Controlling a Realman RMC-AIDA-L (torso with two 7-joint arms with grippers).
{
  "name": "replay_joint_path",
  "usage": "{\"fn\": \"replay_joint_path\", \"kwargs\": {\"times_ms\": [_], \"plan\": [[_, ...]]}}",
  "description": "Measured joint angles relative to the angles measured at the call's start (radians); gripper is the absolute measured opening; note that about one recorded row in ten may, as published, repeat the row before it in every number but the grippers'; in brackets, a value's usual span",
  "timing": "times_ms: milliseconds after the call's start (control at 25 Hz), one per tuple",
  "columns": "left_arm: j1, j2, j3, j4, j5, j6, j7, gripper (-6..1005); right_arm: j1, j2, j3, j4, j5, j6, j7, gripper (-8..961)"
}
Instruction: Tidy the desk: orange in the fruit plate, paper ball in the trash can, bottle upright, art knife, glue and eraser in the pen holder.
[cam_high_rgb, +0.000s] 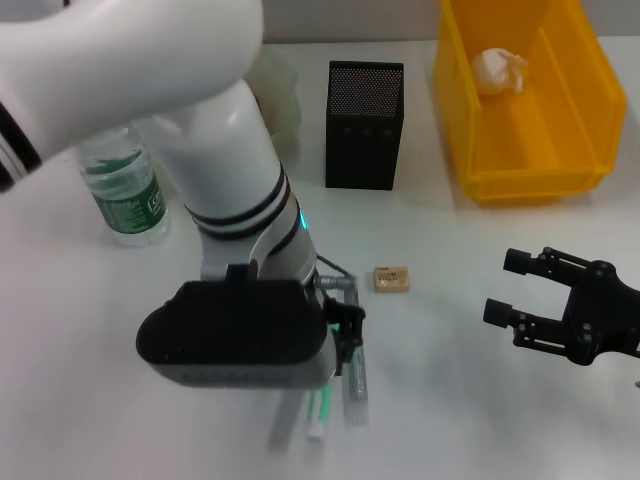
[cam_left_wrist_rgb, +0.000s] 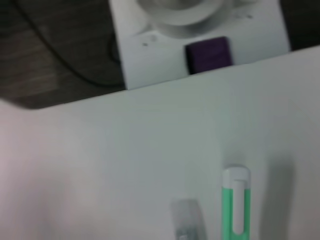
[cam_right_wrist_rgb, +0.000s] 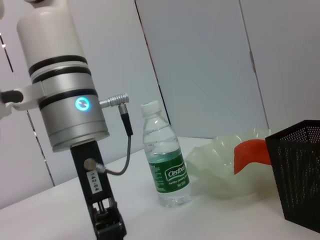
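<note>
Bench white, seen from above in the head view. Left end effector low over the lower middle of the frame, right above the near end of two slim things side by side; open or closed, cannot tell. Just below it, green-and-white art knife and grey stick, parallel, the stick flat on the bench; same pair in the left wrist view, art knife sharp, grey stick blurred. Eraser alone on the bench just right of the left end effector, apart from it.

Right end effector at the lower right of the frame, open, holding nothing, fingers spread and pointing left.

Pen holder upright at top centre. Trash can at the upper right, paper ball inside it near the far end. Bottle standing upright at the left, partly behind the left arm.

From the right wrist view: bottle upright with cap on, fruit plate just beyond it, orange resting inside the plate, partly behind the pen holder.
</note>
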Motion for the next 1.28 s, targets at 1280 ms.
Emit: {"fn": "replay_joint_path", "kwargs": {"times_ms": [1280], "plan": [[0.001,0.008,-0.738,-0.582,-0.532,-0.036,-0.068,187,-0.019,-0.032,-0.001,-0.01,-0.045,-0.037,0.144,775]]}}
